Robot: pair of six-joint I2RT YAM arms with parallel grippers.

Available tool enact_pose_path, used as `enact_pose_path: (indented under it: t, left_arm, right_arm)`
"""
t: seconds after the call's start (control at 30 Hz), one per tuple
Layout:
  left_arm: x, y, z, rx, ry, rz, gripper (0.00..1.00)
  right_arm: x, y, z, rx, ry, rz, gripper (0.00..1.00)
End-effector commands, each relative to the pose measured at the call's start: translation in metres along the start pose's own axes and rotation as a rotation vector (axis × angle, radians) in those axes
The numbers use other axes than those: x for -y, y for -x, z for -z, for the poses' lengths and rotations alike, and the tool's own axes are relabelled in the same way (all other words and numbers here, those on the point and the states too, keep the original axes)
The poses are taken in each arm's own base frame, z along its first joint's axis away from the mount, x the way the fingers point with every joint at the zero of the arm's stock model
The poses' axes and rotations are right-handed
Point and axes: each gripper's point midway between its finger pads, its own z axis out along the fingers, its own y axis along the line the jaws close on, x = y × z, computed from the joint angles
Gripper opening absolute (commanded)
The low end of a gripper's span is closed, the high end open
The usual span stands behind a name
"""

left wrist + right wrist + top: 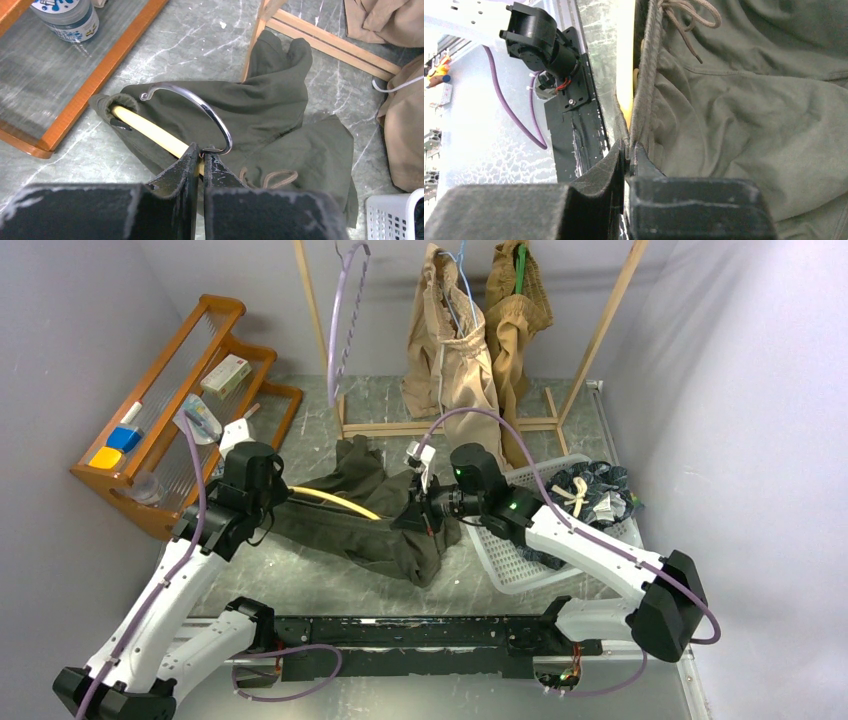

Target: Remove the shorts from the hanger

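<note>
The left gripper (201,153) is pinching the smooth yellow hanger (150,132); the right gripper (629,150) is clamping the crumpled olive shorts (749,115).

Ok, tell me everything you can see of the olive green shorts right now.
The olive green shorts are soft, creased cloth with a tan drawstring, held up above the marbled table between the arms. A yellow hanger with a metal hook runs through the waistband. The left gripper is shut on the hanger; the right gripper pinches the waistband edge.
</note>
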Motion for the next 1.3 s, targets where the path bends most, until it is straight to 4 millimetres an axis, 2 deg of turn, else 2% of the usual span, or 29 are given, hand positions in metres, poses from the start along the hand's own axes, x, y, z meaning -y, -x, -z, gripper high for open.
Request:
enact_pose_path:
  t: [0.0, 0.07, 0.2, 0.27, 0.37, 0.43, 0.73, 0.87, 0.93, 1.07, 1.2, 1.27]
  left_arm:
    - [-0.068, 0.065, 0.009, 0.264, 0.329, 0.013, 0.07]
    - [-0.067, 0.063, 0.008, 0.256, 0.318, 0.013, 0.07]
    - [-0.076, 0.064, 0.01, 0.265, 0.362, 0.004, 0.07]
    - [-0.071, 0.068, 0.01, 0.272, 0.338, 0.005, 0.07]
    - [-0.078, 0.076, 0.014, 0.293, 0.385, -0.007, 0.07]
    - [-0.074, 0.075, 0.012, 0.275, 0.368, -0.006, 0.07]
    - [-0.078, 0.078, 0.009, 0.278, 0.38, -0.006, 0.07]
    - [-0.072, 0.078, 0.008, 0.275, 0.337, 0.005, 0.07]
    - [-0.066, 0.074, 0.005, 0.257, 0.306, 0.009, 0.07]
    - [-0.053, 0.07, 0.001, 0.228, 0.236, 0.028, 0.07]
    - [-0.04, 0.07, -0.001, 0.204, 0.178, 0.045, 0.07]
    - [-0.036, 0.071, -0.002, 0.2, 0.154, 0.035, 0.07]
  right_arm:
    - [-0.011, -0.097, 0.023, -0.322, 0.03, -0.234, 0.0]
    - [-0.007, -0.101, 0.019, -0.331, 0.019, -0.246, 0.0]
    - [-0.008, -0.104, 0.016, -0.345, 0.038, -0.247, 0.0]
    - [-0.013, -0.108, 0.013, -0.353, 0.081, -0.255, 0.0]
    - [-0.024, -0.117, 0.009, -0.413, 0.135, -0.245, 0.0]
    - [-0.026, -0.121, 0.012, -0.425, 0.132, -0.236, 0.0]
    - [-0.032, -0.114, 0.03, -0.476, 0.095, -0.241, 0.0]
    - [-0.034, -0.118, 0.039, -0.484, 0.062, -0.258, 0.0]
    - [-0.03, -0.109, 0.043, -0.496, 0.012, -0.258, 0.0]
    - [-0.03, -0.088, 0.046, -0.407, -0.018, -0.21, 0.0]
    - [-0.028, -0.103, 0.047, -0.442, -0.014, -0.217, 0.0]
    - [-0.019, -0.103, 0.041, -0.432, -0.052, -0.214, 0.0]
